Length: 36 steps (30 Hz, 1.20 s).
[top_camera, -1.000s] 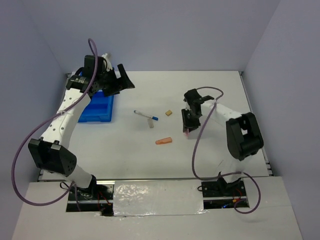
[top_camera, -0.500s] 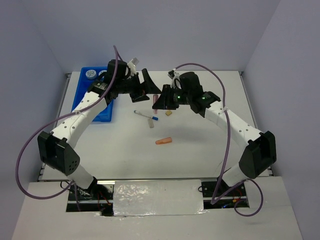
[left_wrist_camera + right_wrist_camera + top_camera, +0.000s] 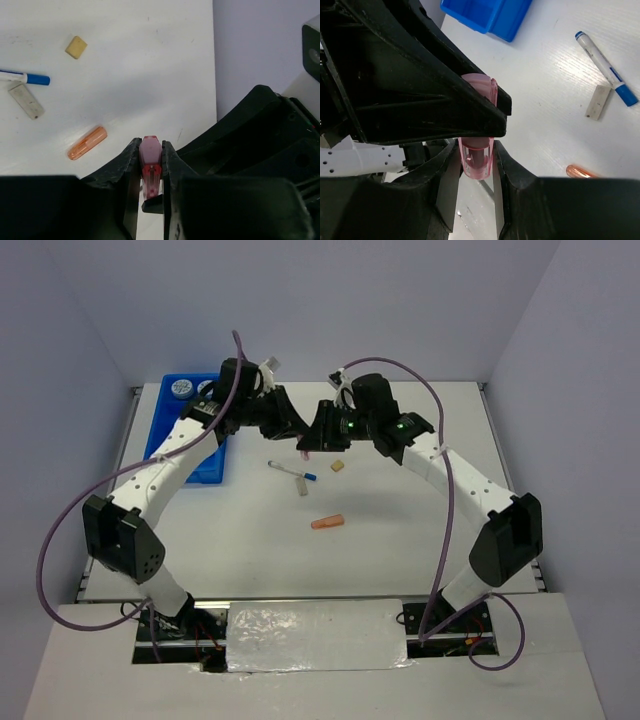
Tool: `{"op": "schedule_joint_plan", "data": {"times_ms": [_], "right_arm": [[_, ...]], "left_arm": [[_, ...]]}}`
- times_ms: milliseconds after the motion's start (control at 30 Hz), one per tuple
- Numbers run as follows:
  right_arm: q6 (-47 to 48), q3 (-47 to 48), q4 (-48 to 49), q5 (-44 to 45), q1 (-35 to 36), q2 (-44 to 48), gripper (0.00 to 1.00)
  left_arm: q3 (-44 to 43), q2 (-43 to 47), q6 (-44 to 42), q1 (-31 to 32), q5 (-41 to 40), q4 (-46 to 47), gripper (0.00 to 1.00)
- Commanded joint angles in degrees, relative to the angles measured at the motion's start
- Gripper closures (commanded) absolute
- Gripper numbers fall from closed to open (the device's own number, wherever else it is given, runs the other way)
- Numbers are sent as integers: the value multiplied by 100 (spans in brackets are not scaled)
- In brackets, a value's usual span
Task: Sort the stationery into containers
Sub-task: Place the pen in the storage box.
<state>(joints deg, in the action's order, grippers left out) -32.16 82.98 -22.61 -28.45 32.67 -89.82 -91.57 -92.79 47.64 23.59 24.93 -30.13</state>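
Observation:
Above the middle of the table a pink stick (image 3: 306, 453) is held between both grippers. My left gripper (image 3: 150, 150) is shut on one end of the pink stick (image 3: 150, 156). My right gripper (image 3: 476, 152) has its jaws against the other end of the pink stick (image 3: 476, 161). On the table lie a white pen with a blue cap (image 3: 291, 472), a grey eraser (image 3: 302, 486), a beige eraser (image 3: 337, 466) and an orange stick (image 3: 327, 523). The blue tray (image 3: 198, 462) stands at the far left, with a tape roll (image 3: 181, 388) in its back compartment.
The left arm partly hides the tray from above. Purple cables loop over both arms. Walls close the table at the back and on both sides. The loose items lie just in front of the two joined grippers.
The right arm carried the pink stick from the right side up to the middle. The left arm swung from the tray to meet it and its jaws closed on the stick.

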Motion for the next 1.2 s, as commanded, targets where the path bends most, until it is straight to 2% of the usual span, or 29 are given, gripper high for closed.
{"op": "schedule_joint_plan", "data": {"times_ms": [0, 33, 67, 100, 200, 233, 300, 400, 533, 733, 900, 1000, 1100, 1133, 1167], "right_arm": [[-105, 333, -15, -144, -32, -88, 67], [-167, 281, 11, -170, -76, -106, 55], [-220, 237, 55, -222, -120, -123, 39], [-325, 219, 38, -223, -224, -123, 1], [-457, -62, -191, -12, -795, 60, 0], [-449, -289, -243, 40, -988, 140, 0], [-318, -579, -480, 304, -1481, 473, 0], [-11, -835, -665, 314, -1763, 843, 0], [272, -1116, -868, 261, -1772, 1098, 0], [474, -1346, -973, 112, -1764, 1221, 0], [623, -1267, -1131, 146, -1764, 1204, 0], [693, -1249, -1167, 120, -1764, 1107, 0], [903, -1223, -1105, -20, -1737, 958, 0], [1000, -1127, -1123, 14, -1702, 853, 0], [1123, -1039, -1192, 32, -1580, 783, 0]], "left_arm": [[-589, -177, -325, 5, -181, -186, 100], [-668, -212, -438, -30, -251, -247, 100], [-739, -239, -483, -91, -365, -309, 100], [-844, -317, -501, -188, -496, -501, 100], [-714, -423, -379, -968, -936, -573, 100], [-626, -432, -213, -1449, -1311, -495, 100], [-459, -537, -2, -2109, -1926, -118, 100], [-380, -914, 298, -2822, -2193, 488, 100], [-571, -1626, 973, -3290, -2466, 1455, 100], [-1679, -2857, 1213, -3581, -2466, 1440, 100], [-1733, -3209, 1230, -3704, -2458, 1817, 84], [-1741, -3341, 1266, -3739, -2466, 1783, 69], [-1575, -3316, 1283, -3739, -2466, 1809, 38], [-1548, -3298, 1292, -3739, -2632, 1774, 17], [-1513, -3289, 1283, -3748, -2625, 1800, 9]]}}
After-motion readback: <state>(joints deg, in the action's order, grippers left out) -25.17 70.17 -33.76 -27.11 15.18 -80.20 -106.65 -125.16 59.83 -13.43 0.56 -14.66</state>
